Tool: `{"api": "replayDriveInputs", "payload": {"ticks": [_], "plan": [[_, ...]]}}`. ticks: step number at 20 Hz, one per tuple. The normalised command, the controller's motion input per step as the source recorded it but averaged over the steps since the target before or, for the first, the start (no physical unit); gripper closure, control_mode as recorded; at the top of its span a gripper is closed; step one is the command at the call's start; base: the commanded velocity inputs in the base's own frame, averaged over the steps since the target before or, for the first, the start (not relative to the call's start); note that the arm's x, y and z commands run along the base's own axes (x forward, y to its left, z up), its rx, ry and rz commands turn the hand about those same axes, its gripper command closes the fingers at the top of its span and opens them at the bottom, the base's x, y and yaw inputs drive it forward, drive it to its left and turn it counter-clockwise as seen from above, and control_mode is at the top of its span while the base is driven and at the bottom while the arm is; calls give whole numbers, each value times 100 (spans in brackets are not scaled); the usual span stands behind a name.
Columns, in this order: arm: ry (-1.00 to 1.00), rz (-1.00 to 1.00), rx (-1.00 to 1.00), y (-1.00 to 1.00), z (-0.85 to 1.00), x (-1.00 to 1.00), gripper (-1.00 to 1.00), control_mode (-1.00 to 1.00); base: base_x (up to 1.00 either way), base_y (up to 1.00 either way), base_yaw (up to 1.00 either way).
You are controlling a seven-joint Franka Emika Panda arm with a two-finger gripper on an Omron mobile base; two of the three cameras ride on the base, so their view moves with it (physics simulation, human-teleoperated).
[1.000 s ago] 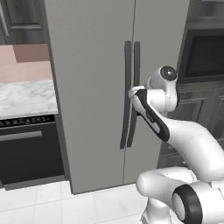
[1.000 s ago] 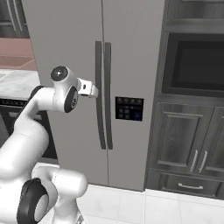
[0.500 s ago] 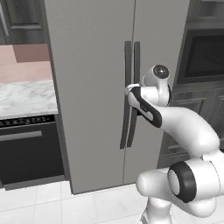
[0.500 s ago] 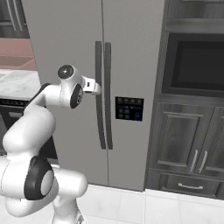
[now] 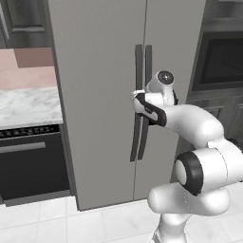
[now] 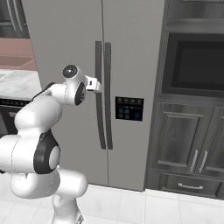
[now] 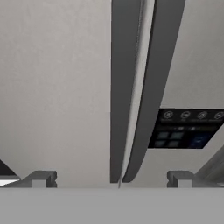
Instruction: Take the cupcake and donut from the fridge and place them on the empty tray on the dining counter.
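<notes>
Risk: hand straddles both dark handles, so it may clamp the two together, or only the wrong door's, and jam or slip on the pull. Hand is released, tips wide apart, empty, just short of the fridge front. Fridge is shut: tall matte grey, twin long vertical handles at the centre seam, small dark control panel on one door.

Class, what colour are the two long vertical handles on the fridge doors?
Dark grey, nearly black, against the lighter matte grey fridge. The handles show best in the hand view.
</notes>
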Motion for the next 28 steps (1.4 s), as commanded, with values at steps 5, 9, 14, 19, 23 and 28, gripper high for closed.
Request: {"api": "replayDriveInputs", "payload": {"ticks": [5, 9, 14, 19, 23, 28], "plan": [[0, 0, 0, 0, -32, 50, -100, -100, 0, 0, 0], [0, 0, 0, 0, -6, 36, -100, -100, 0, 0, 0], [0, 0, 0, 0, -9, 45, -100, -100, 0, 0, 0], [0, 0, 0, 0, -9, 42, -100, -100, 0, 0, 0], [0, 0, 0, 0, -19, 47, -100, -100, 0, 0, 0], [0, 0, 0, 0, -20, 47, -100, -100, 0, 0, 0]]}}
